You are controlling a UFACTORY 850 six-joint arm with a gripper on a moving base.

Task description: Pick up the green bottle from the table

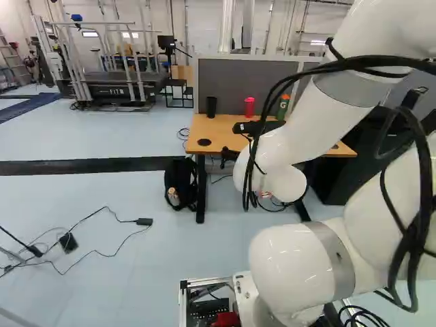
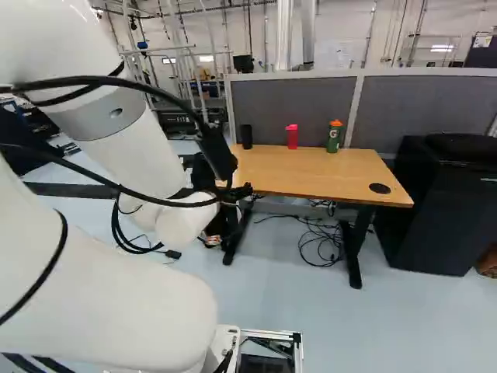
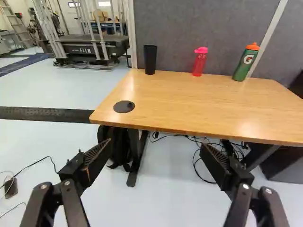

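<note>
In the right base view my gripper (image 2: 235, 192) shows small and dark at the arm's end, short of the table's near left part. My gripper (image 3: 155, 153) stands wide open in the wrist view, nothing between its fingers. The green bottle (image 3: 245, 64) with an orange cap stands upright on the wooden table (image 3: 189, 101), near its back edge by the grey divider, well ahead of the gripper and off to one side. The same green bottle (image 2: 334, 137) appears right of the red bottle in the right base view, and partly behind the arm's cables in the left base view.
A red bottle (image 3: 200, 61) and a black cup (image 3: 150, 59) share the table's back edge. A grey divider (image 2: 299, 113) rises behind. Beside the table stands a black cabinet (image 2: 443, 202). A backpack (image 1: 181, 184) and loose cables (image 2: 320, 241) lie low around the table legs.
</note>
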